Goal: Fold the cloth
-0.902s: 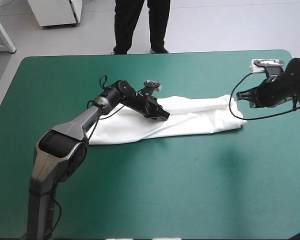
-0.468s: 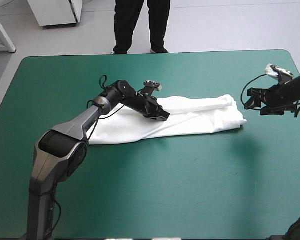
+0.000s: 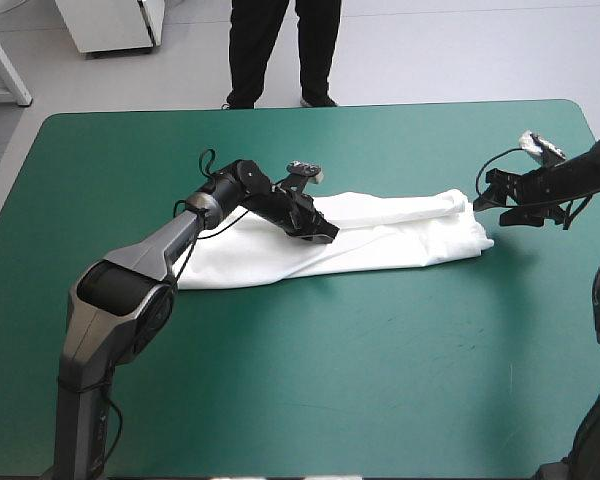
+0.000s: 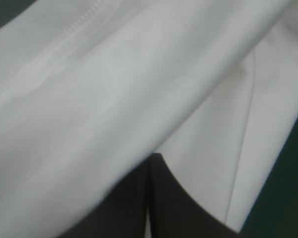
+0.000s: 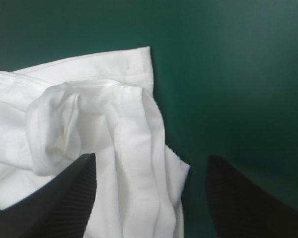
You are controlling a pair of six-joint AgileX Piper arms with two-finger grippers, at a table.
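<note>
T-shirt [image 5: 114, 129] edge lies below right gripper [image 5: 150, 157] jaws, parted.

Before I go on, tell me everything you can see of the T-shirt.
The T-shirt is white, thin soft fabric with stitched hems, folded into a long band lying flat on the teal-green table, left to right across its middle. Its right end is bunched in rumpled folds. The left gripper is shut on a fold near the band's middle. The right gripper is open at the right end, one finger over the cloth; contact can't be told.
</note>
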